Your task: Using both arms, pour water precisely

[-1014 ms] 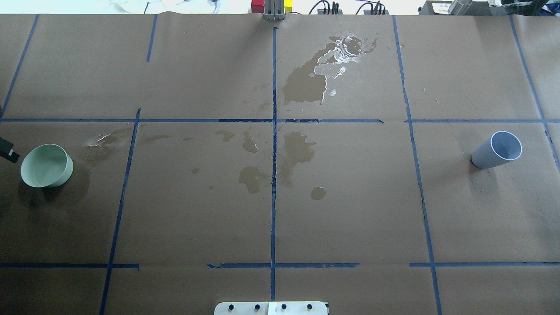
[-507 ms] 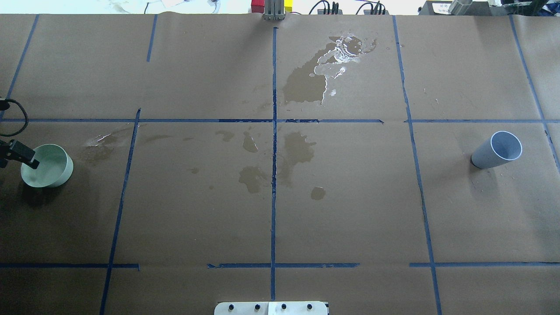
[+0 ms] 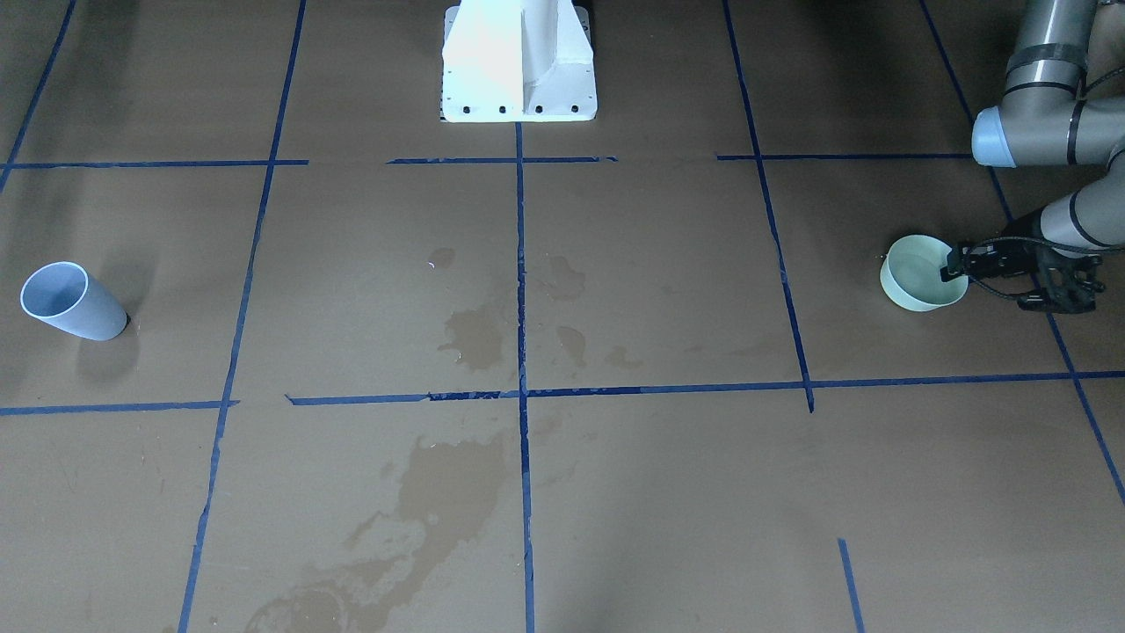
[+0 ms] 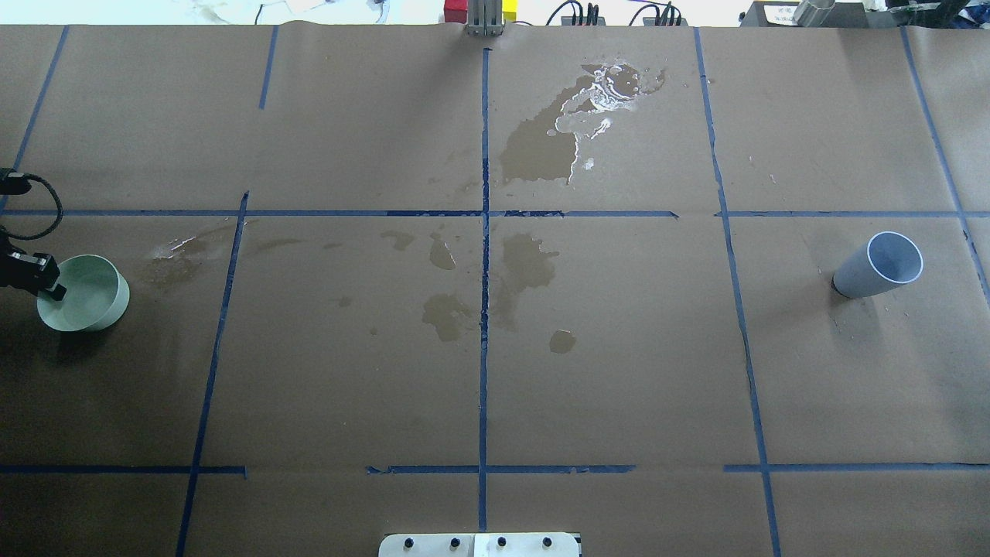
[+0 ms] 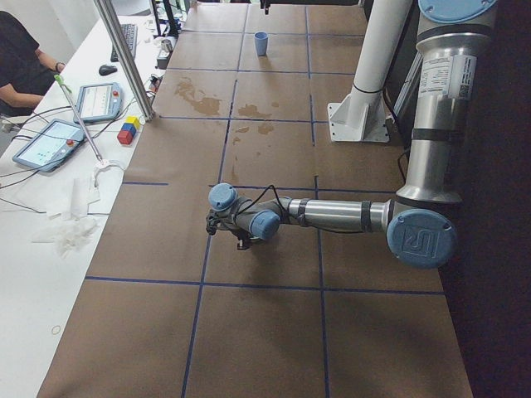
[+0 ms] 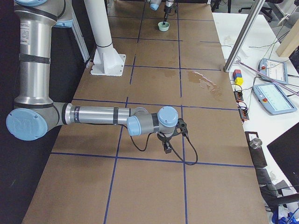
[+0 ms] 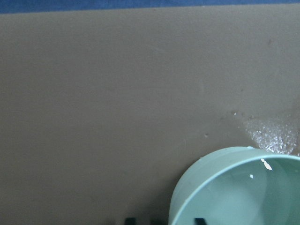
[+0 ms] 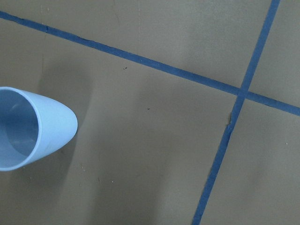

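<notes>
On matte brown paper (image 4: 348, 387): round mint bowl (image 4: 117, 303), clear glistening water (image 4: 77, 300).

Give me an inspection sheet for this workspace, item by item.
surface: brown paper with a blue tape grid; wet patches along the middle.
job's things: green bowl holding water on the robot's left; blue cup upright on its right.
clutter: coloured blocks by the far edge.
grippers: left gripper at the bowl's rim, one finger inside, one outside, not clamped; right gripper well above the paper, open or shut cannot tell.
cables: black cable loops off the left wrist.
surroundings: white pedestal; operator and tablets at the side bench.
</notes>
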Controlling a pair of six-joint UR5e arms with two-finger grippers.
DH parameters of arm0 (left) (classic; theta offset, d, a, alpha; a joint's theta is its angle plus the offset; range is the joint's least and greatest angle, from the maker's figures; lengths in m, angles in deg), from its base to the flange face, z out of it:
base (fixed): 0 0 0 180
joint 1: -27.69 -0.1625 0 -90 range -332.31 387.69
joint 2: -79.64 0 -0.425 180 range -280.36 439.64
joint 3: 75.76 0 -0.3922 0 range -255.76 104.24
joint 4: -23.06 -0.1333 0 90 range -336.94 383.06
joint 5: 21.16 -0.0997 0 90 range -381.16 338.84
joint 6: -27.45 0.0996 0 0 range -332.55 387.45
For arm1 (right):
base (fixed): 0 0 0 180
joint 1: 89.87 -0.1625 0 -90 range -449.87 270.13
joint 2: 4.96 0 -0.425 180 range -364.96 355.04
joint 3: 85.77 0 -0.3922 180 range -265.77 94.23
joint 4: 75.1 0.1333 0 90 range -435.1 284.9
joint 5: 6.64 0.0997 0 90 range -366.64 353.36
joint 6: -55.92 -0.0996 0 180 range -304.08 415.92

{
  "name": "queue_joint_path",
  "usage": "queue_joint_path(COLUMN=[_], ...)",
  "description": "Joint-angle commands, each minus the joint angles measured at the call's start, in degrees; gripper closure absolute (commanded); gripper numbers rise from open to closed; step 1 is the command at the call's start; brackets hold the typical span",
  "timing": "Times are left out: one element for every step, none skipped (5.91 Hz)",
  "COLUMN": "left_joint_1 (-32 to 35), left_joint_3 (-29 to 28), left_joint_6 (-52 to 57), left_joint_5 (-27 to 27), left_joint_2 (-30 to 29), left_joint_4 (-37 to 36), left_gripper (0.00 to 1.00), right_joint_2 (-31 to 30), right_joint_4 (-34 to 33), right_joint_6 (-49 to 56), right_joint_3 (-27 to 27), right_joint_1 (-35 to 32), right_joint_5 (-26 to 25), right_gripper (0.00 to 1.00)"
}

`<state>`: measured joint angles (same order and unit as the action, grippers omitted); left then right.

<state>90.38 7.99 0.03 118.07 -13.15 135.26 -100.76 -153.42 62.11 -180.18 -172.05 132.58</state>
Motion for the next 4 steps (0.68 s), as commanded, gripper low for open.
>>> queue_joint_path(left_joint_1=[0.0,-4.8,-10.2,-13.3], left_joint_3=[1.8,2.6,3.4,3.0], left_joint_6=[-9.2,-19.0,-24.9,-30.1], left_joint_5=[0.9,1.5,0.4,-0.3], left_joint_2=[-8.1,-14.3,-18.7,-23.9], left_joint_4=[-0.1,-0.3,-0.5,-0.8], left_gripper=[1.0,1.0,1.0,1.0], right_joint_2=[0.0,0.0,0.0,0.0], right_joint_4=[0.0,0.0,0.0,0.0], right_joint_6=[0.0,0.0,0.0,0.0], right_joint_3=[-0.2,-0.2,-0.2,-0.2], right_joint_1=[0.0,0.0,0.1,0.1], right_joint_5=[0.0,0.1,0.1,0.3], right_gripper=[0.0,0.0,0.0,0.0])
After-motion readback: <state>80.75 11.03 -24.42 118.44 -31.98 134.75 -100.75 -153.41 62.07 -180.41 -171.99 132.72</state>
